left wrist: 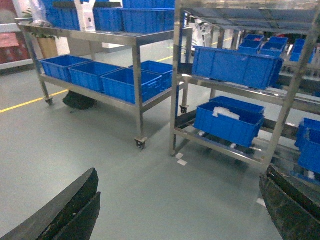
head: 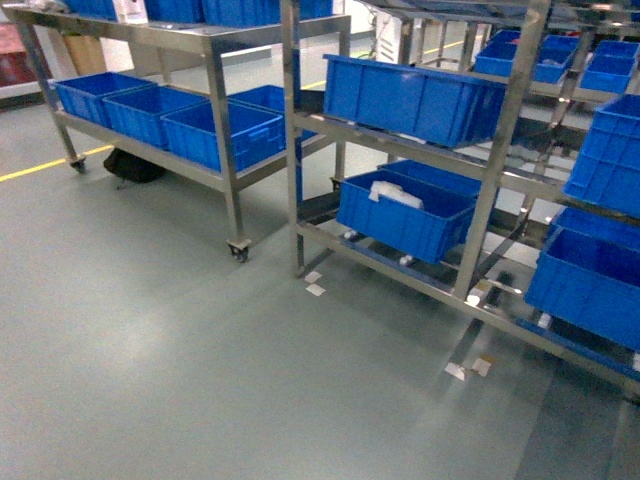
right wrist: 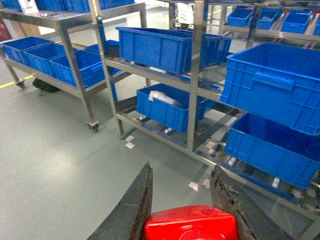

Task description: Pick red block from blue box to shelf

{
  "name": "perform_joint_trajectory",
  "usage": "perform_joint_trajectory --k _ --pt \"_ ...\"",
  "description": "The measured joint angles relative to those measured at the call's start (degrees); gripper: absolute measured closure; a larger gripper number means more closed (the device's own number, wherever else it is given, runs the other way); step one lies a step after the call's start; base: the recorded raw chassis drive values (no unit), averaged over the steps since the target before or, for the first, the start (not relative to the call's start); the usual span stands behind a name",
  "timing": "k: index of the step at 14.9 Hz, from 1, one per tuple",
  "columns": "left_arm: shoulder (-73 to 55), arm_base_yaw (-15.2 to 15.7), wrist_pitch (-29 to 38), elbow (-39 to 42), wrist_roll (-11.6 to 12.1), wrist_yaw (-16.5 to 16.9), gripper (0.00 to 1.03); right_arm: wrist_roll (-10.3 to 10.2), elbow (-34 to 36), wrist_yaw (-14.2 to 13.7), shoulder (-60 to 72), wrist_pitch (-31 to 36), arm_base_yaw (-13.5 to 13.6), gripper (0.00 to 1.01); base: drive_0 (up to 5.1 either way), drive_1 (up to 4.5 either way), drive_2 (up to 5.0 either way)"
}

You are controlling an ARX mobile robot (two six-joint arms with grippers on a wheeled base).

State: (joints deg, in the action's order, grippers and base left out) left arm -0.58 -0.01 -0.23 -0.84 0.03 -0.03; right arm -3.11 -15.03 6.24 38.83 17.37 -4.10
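Note:
The red block (right wrist: 192,222) is glossy and sits low in the right wrist view, clamped between the two dark fingers of my right gripper (right wrist: 182,170), well above the grey floor. The shelf (right wrist: 195,75) of shiny steel posts and roller rails stands ahead of it, also seen in the head view (head: 500,130) and the left wrist view (left wrist: 295,90). My left gripper (left wrist: 180,172) hangs over bare floor with its jaws spread wide and nothing between them. The blue box is out of view. Neither gripper shows in the head view.
Bright blue ribbed crates (head: 410,95) fill the rack's tiers; a lower one (head: 405,215) holds a white bag. To the left stands a wheeled steel cart (head: 215,90) with more crates, a black bag (head: 135,165) beneath it. White tape marks (head: 315,283) dot the floor.

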Motion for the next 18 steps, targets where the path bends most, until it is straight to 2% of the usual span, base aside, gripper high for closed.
perform_joint_trajectory --k 4,18 --pt "0.0 0.0 0.0 0.0 0.0 0.0 0.05 0.0 0.0 0.0 0.0 0.0 0.0 0.73 -1.6 -1.57 -1.6" --pt "0.0 0.0 0.0 0.0 0.0 0.0 0.05 0.0 0.0 0.0 -0.3 -0.1 0.0 0.73 -1.6 2.45 -5.7"
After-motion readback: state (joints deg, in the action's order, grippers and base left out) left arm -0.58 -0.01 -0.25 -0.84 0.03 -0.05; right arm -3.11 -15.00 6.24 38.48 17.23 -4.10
